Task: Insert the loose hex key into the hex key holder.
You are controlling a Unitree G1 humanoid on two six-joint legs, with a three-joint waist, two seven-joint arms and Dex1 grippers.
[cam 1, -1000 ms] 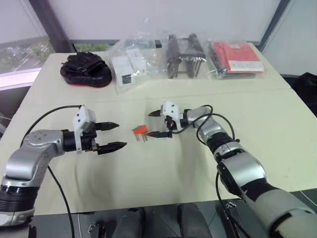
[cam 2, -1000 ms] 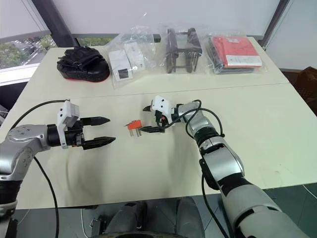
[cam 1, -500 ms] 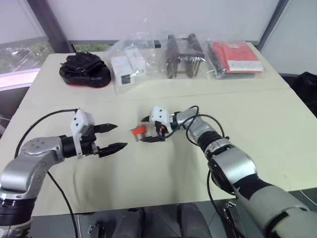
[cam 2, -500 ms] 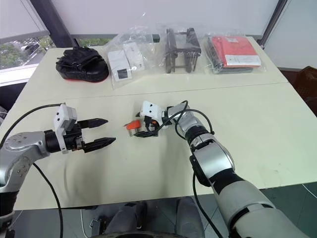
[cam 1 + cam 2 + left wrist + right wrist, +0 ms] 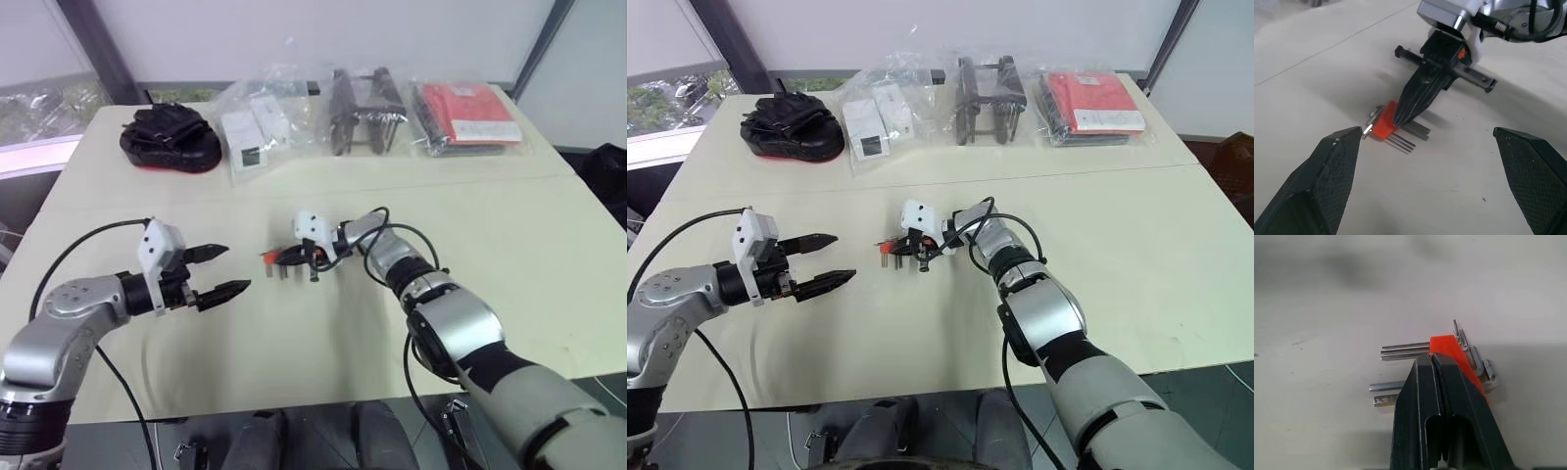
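The right gripper [image 5: 1400, 115] has its fingers pressed together, tips on the hex key holder [image 5: 1382, 126] mid-table, well clear of every edge, probably to pin it. The left gripper [image 5: 217, 271] waits beside it, spread wide and empty. The loose hex key I cannot pick out.

Hex key holder [image 5: 1383, 125]: small orange-red plastic block, lying flat on the cream table near its middle, in front of me. Several short silvery keys are sticking out of one side, lying level along the tabletop; their bent ends are showing at the opposite side of the block. The top of the block is sitting under my closed black fingertips, so part of it is hidden. I am not making out the loose hex key as a separate piece.
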